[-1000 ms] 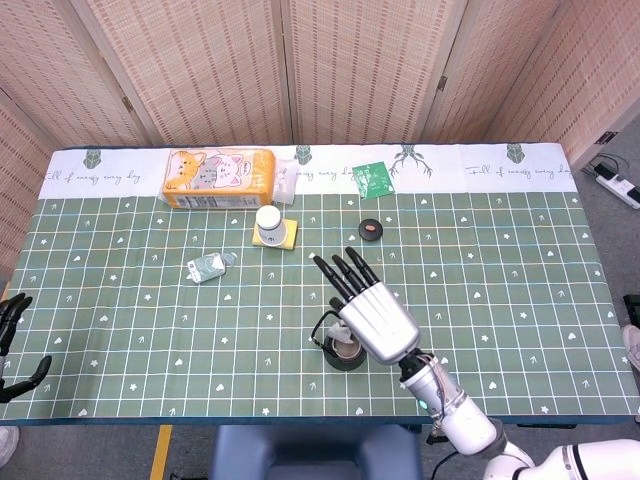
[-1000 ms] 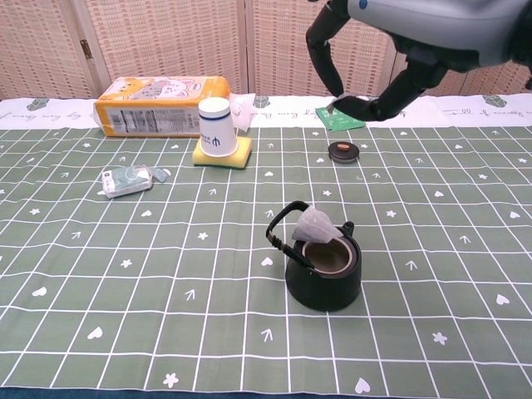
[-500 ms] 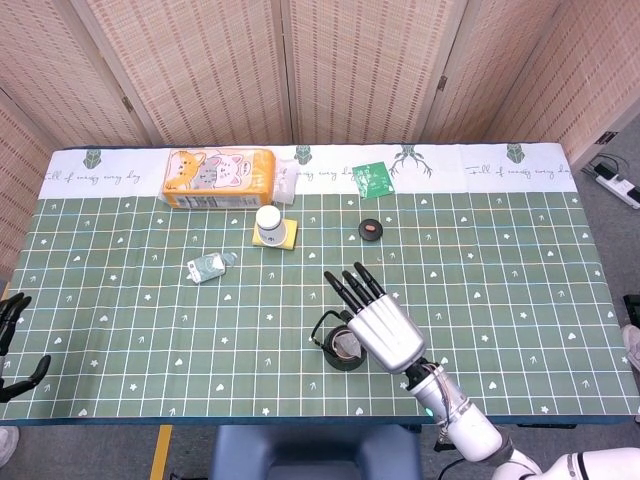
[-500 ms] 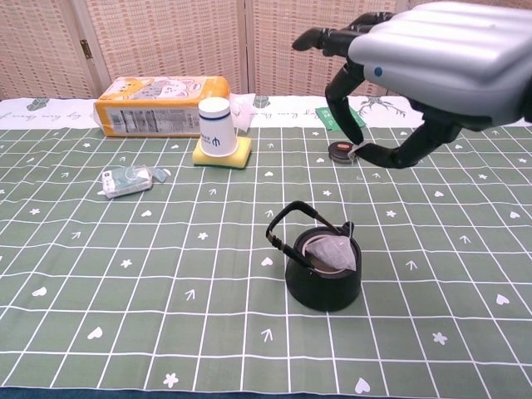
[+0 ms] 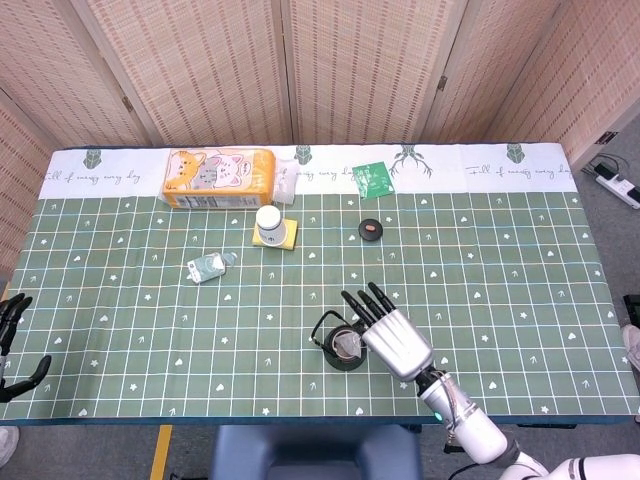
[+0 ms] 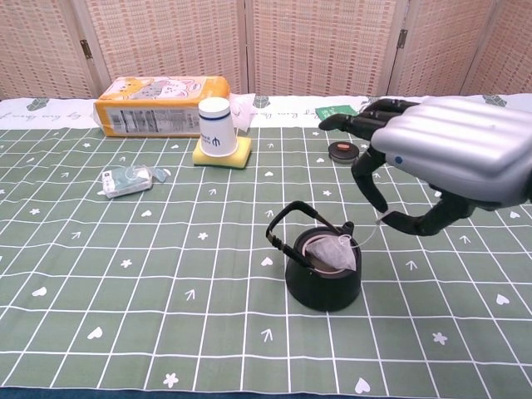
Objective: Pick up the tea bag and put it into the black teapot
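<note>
Two hands show: at the far left edge the left hand (image 5: 14, 345) hangs off the table (image 5: 500, 300) with dark fingers spread and holding nothing. Rightward on the cloth lie one orange cat-print packet (image 5: 219, 178), one small crumpled wrapper (image 5: 206, 267), and one white cup (image 6: 214, 126) standing on one yellow sponge (image 6: 223, 155). Next comes the one black teapot (image 6: 323, 278), its handle up, with the one tea bag (image 6: 334, 253) lying inside its open mouth, just left of and below the right fingertips. A thin string runs from the bag up toward the right hand (image 6: 449, 162), whose thumb and index fingertips are closed together; whether they pinch the string I cannot tell. Beyond those fingers sit one small round lid (image 5: 371, 230) and one green sachet (image 5: 372, 180).
</note>
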Motion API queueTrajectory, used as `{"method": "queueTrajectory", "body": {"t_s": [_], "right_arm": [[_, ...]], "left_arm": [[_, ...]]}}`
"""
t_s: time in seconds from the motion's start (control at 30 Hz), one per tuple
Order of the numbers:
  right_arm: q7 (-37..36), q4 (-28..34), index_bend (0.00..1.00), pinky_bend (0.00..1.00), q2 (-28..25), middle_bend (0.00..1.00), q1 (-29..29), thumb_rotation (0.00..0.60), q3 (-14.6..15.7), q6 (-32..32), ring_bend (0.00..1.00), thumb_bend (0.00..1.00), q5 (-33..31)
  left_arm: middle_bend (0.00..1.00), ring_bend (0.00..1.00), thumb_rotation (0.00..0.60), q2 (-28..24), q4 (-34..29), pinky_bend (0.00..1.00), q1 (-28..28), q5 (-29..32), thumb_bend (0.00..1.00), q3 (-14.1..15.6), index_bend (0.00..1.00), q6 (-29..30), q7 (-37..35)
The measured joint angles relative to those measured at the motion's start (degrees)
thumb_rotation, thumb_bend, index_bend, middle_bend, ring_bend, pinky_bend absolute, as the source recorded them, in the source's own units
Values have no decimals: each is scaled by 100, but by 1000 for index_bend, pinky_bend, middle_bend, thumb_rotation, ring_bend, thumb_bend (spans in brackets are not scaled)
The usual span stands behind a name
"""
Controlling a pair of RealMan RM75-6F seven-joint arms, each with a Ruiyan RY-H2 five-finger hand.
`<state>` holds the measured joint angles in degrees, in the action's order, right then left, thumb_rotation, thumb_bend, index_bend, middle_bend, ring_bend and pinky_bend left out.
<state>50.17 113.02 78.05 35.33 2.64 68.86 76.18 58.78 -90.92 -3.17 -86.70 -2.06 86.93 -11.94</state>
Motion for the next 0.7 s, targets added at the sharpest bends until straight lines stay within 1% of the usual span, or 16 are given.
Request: {"method": "queueTrajectory", "body": {"t_s": [0.13, 0.23, 0.33, 0.4, 0.43, 0.47, 0.53, 0.57, 0.6, 0.7], "right_arm": [[-378, -179, 678, 0, -170, 37, -272, 600, 194, 188, 88, 427, 341], [-536, -381, 678, 0, -250, 30, -408, 600, 309, 204, 88, 428, 410], [-618, -550, 621, 0, -308, 11, -558, 600, 398, 196, 80, 428, 403], [-667, -593, 510, 0, -330, 1, -621, 600, 427, 180, 65, 427, 355], [-672, -603, 424, 0, -344, 0, -641, 600, 439, 146, 52, 427, 294], [-665, -604, 306, 0, -356, 0, -649, 600, 444, 106, 35, 428, 231], [-593, -582, 117, 0, -383, 0, -653, 600, 446, -11, 8, 428, 17], [-533, -563, 61, 0, -394, 0, -648, 600, 442, -68, 2, 428, -98], [-460, -539, 28, 0, -406, 0, -641, 600, 434, -123, 0, 428, -221], [-142, -413, 0, 0, -463, 0, -618, 600, 398, -231, 0, 428, -580]], "left_arm": [[0, 0, 600, 28, 11, 0, -18, 60, 346, -15, 0, -55, 71], [0, 0, 600, 52, 11, 0, -29, 83, 346, -25, 0, -76, 123], [0, 0, 600, 64, 7, 0, -27, 105, 345, -35, 0, -74, 163], [0, 0, 600, 69, 7, 0, -26, 131, 345, -44, 0, -78, 175], [0, 0, 600, 72, 9, 0, -29, 153, 346, -51, 0, -91, 179], [0, 0, 600, 75, 11, 0, -32, 170, 346, -57, 0, -103, 184], [0, 0, 600, 84, 10, 0, -41, 194, 345, -70, 0, -124, 196], [0, 0, 600, 86, 9, 0, -43, 198, 345, -76, 0, -123, 199], [0, 0, 600, 88, 8, 0, -43, 200, 345, -81, 0, -116, 198], [0, 0, 600, 82, 1, 0, -35, 211, 345, -91, 0, -102, 177]]}}
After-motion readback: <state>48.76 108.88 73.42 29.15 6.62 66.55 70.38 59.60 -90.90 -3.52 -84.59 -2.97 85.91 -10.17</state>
